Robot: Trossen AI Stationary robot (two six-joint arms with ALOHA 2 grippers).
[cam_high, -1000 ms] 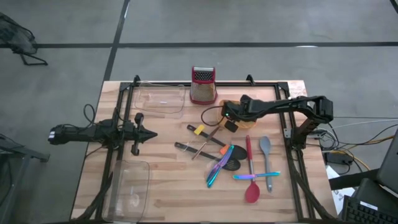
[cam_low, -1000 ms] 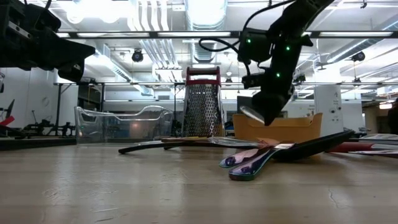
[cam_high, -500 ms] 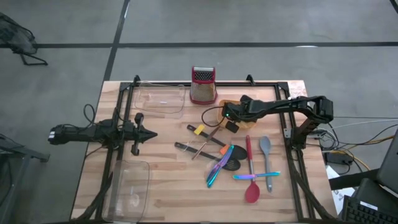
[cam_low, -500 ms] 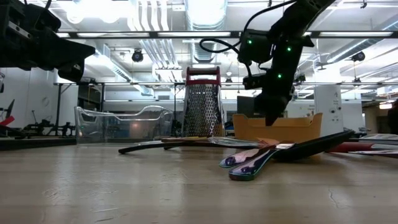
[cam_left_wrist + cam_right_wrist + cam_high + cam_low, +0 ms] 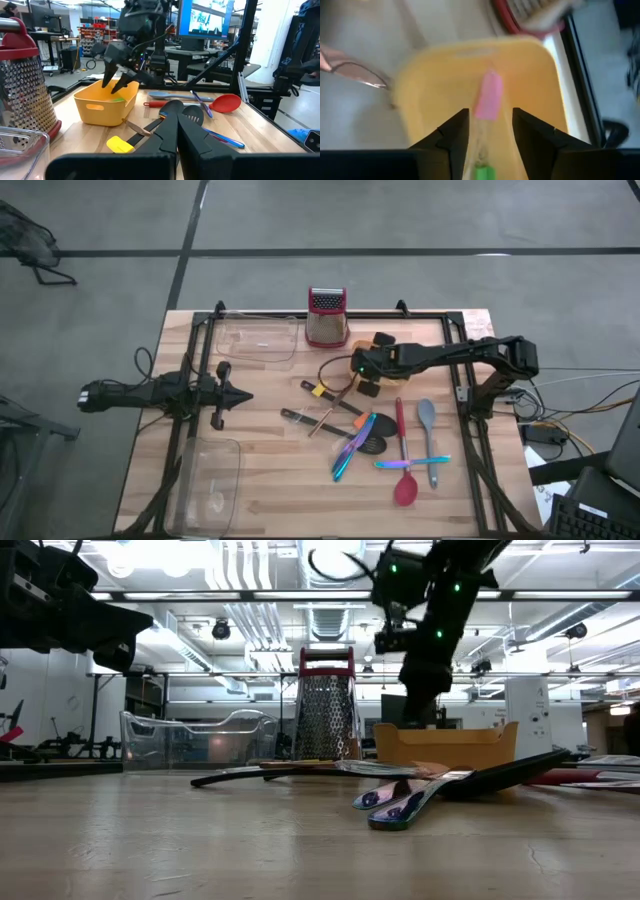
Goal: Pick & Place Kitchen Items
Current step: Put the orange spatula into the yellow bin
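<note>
The left end effector (image 5: pixel 176 131) fills the foreground, its two dark fingers pressed together. Beyond them on the wooden table (image 5: pixel 260 125) sits a yellow tub (image 5: pixel 106 102), and the right end effector (image 5: pixel 115 80) hangs over it with fingers spread. A steel grater (image 5: pixel 24 85) stands beside the tub. A yellow-tipped utensil (image 5: pixel 120 145), a black slotted spoon (image 5: pixel 192 114) and a red spoon (image 5: pixel 225 103) lie near the tub
</note>
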